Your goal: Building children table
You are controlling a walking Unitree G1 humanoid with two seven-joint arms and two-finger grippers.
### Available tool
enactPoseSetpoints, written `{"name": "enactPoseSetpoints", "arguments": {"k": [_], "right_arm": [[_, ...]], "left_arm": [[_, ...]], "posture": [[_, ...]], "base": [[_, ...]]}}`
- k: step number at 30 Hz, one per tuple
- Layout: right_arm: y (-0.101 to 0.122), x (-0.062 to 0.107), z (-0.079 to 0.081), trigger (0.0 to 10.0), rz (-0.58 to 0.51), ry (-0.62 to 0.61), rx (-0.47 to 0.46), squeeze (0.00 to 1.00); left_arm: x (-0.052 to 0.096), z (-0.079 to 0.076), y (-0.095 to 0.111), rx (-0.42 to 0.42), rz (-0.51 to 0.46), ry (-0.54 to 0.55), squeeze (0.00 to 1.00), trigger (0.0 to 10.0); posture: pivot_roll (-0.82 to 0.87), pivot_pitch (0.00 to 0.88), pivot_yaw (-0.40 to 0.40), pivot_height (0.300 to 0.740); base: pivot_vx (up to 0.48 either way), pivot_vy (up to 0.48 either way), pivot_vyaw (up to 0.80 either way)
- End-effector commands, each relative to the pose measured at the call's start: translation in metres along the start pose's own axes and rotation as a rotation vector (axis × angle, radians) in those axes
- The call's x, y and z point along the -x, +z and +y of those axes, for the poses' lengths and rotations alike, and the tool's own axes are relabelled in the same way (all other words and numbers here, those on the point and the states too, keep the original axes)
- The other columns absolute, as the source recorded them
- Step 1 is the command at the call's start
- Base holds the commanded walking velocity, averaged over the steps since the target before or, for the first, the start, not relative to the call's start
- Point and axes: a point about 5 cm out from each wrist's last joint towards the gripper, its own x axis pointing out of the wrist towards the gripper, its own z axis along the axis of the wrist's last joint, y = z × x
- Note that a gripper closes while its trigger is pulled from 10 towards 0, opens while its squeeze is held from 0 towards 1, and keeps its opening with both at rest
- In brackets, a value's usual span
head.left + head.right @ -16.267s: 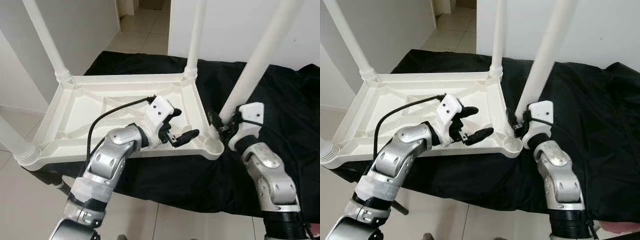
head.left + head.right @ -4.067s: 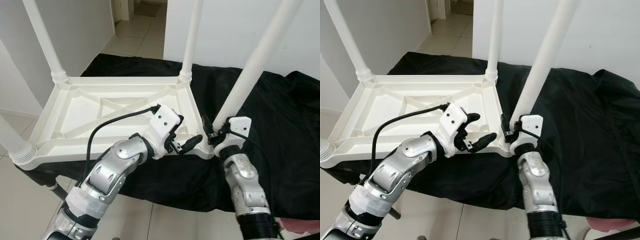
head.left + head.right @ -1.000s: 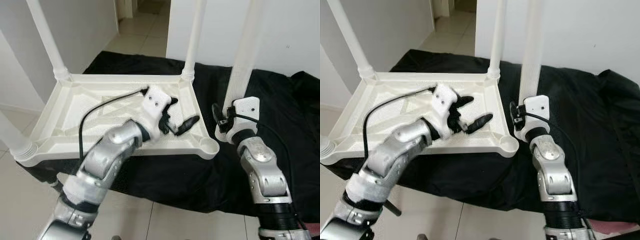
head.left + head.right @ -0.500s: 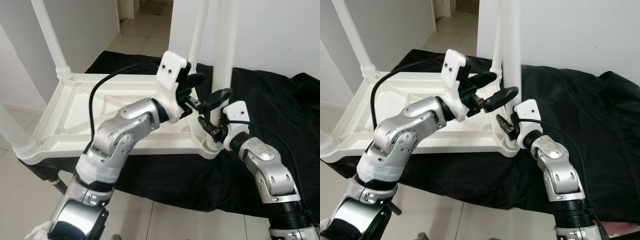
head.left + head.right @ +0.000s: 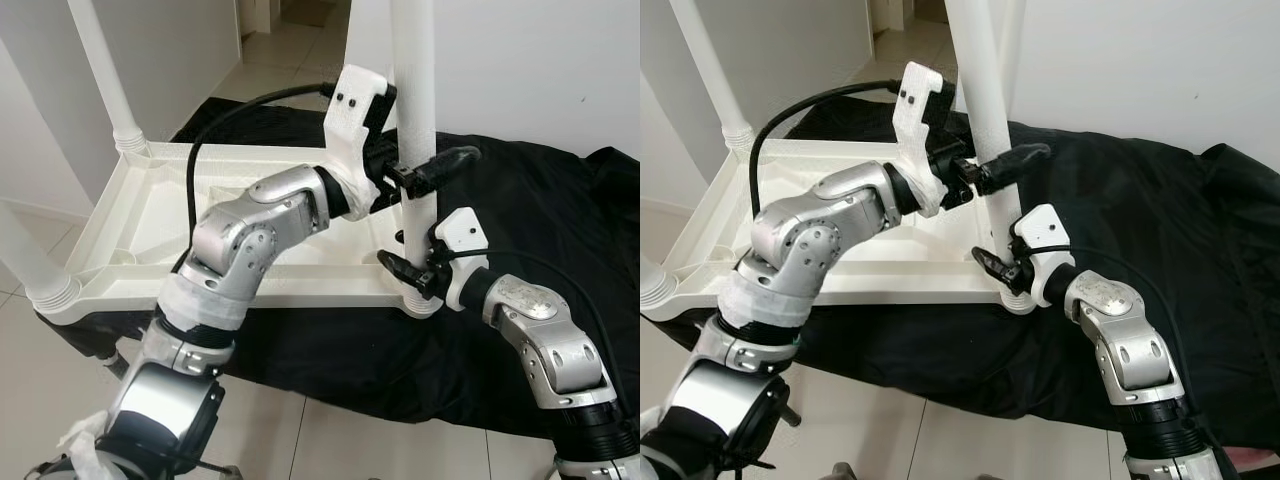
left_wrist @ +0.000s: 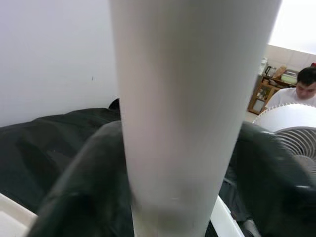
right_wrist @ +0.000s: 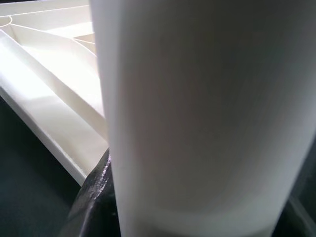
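Your left gripper (image 5: 425, 175) has swung up to pinch the fourth leg (image 5: 414, 110), now upright over the tabletop's (image 5: 160, 215) near corner socket; right gripper (image 5: 410, 272) clamps its base.

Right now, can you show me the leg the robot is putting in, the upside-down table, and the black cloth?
table leg (image 5: 414, 90): left eye view, on its white shaft above the left pincer.
upside-down table (image 5: 150, 215): left eye view, on its ribbed white underside.
black cloth (image 5: 560, 225): left eye view, on the bare cloth right of the arms.
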Motion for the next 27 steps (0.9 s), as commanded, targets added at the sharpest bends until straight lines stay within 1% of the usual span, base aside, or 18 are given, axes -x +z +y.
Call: {"name": "enactPoseSetpoints", "arguments": {"k": [1, 7, 8, 12, 13, 14, 17, 18, 19, 20, 21, 22, 23, 24, 25, 26, 27], "right_arm": [[0.001, 0.001, 0.000, 10.0, 0.004, 0.009, 0.004, 0.00], [0.002, 0.001, -0.004, 10.0, 0.009, 0.000, 0.015, 0.00], [0.003, 0.001, -0.005, 10.0, 0.007, -0.010, 0.013, 0.00], [0.003, 0.001, -0.006, 10.0, 0.005, -0.020, 0.014, 0.00], [0.003, 0.000, -0.006, 10.0, 0.002, -0.034, 0.016, 0.00], [0.003, -0.001, -0.006, 10.0, -0.001, -0.049, 0.011, 0.00], [0.002, -0.001, -0.006, 10.0, -0.004, -0.063, 0.004, 0.00], [0.002, -0.002, -0.006, 10.0, -0.008, -0.073, -0.005, 0.00], [0.002, -0.002, -0.006, 10.0, -0.008, -0.073, -0.005, 0.00], [0.002, -0.003, -0.006, 10.0, -0.011, -0.080, -0.010, 0.00], [0.003, -0.004, -0.006, 10.0, -0.022, -0.098, -0.040, 0.00], [0.003, -0.005, -0.008, 10.0, -0.032, -0.121, -0.064, 0.00], [0.003, -0.005, -0.008, 10.0, -0.032, -0.121, -0.064, 0.00], [0.004, -0.005, -0.009, 10.0, -0.039, -0.136, -0.079, 0.00], [0.003, -0.006, -0.010, 10.0, -0.046, -0.153, -0.107, 0.55], [0.004, -0.006, -0.013, 10.0, -0.055, -0.173, -0.108, 1.00], [0.005, -0.005, -0.014, 10.0, -0.061, -0.187, -0.108, 1.00]], "left_arm": [[0.000, -0.015, 0.004, -0.002, 0.004, -0.263, 0.00, 0.0], [-0.001, -0.016, 0.006, -0.007, -0.002, -0.290, 0.00, 0.0], [-0.002, -0.017, 0.008, 0.003, -0.017, -0.303, 0.00, 0.0], [-0.004, -0.017, 0.009, 0.013, -0.029, -0.303, 0.00, 0.0], [-0.006, -0.014, 0.009, 0.017, -0.030, -0.280, 0.00, 9.2], [-0.008, -0.012, 0.010, 0.018, -0.031, -0.262, 0.00, 10.0], [-0.009, -0.010, 0.011, 0.018, -0.028, -0.233, 0.00, 10.0], [-0.011, -0.008, 0.012, 0.049, -0.020, -0.215, 0.00, 10.0], [-0.011, -0.008, 0.012, 0.049, -0.020, -0.215, 0.00, 10.0], [-0.011, -0.007, 0.013, 0.072, -0.013, -0.203, 0.00, 10.0], [-0.013, -0.005, 0.014, 0.088, 0.002, -0.181, 0.00, 10.0], [-0.014, -0.001, 0.013, 0.086, 0.038, -0.130, 0.00, 10.0], [-0.014, -0.001, 0.013, 0.086, 0.038, -0.130, 0.00, 10.0], [-0.015, 0.002, 0.012, 0.079, 0.062, -0.093, 0.00, 10.0], [-0.016, 0.004, 0.013, 0.082, 0.067, -0.068, 0.00, 10.0], [-0.016, 0.006, 0.015, 0.102, 0.062, -0.056, 0.00, 10.0], [-0.017, 0.007, 0.016, 0.119, 0.056, -0.056, 0.00, 10.0]], "posture": [[-0.06, 0.001, -0.047, 0.740], [-0.08, 0.000, -0.038, 0.740], [-0.08, 0.000, -0.036, 0.740], [-0.08, 0.000, -0.034, 0.740], [-0.08, 0.000, -0.021, 0.740], [-0.08, 0.000, -0.007, 0.740], [-0.08, 0.000, 0.001, 0.740], [-0.08, 0.000, 0.006, 0.740], [-0.08, 0.000, 0.006, 0.740], [-0.08, 0.000, 0.006, 0.740], [-0.07, 0.000, 0.008, 0.740], [-0.07, 0.000, 0.011, 0.740], [-0.07, 0.000, 0.011, 0.740], [-0.07, 0.000, 0.011, 0.740], [-0.07, 0.000, 0.022, 0.740], [-0.08, 0.000, 0.030, 0.740], [-0.08, 0.000, 0.030, 0.740]], "base": [[0.000, 0.000, 0.00], [0.000, 0.000, 0.00], [0.000, 0.000, 0.00], [0.000, 0.000, 0.00], [0.000, 0.000, 0.00], [0.000, 0.000, 0.00], [0.000, 0.000, 0.00], [0.000, 0.000, 0.00], [0.000, 0.000, 0.00], [0.000, 0.000, 0.00], [0.000, 0.000, 0.00], [0.000, 0.000, 0.00], [0.000, 0.000, 0.00], [0.000, 0.000, 0.00], [0.000, 0.000, 0.00], [0.000, 0.000, 0.00], [0.000, 0.000, 0.00]]}}
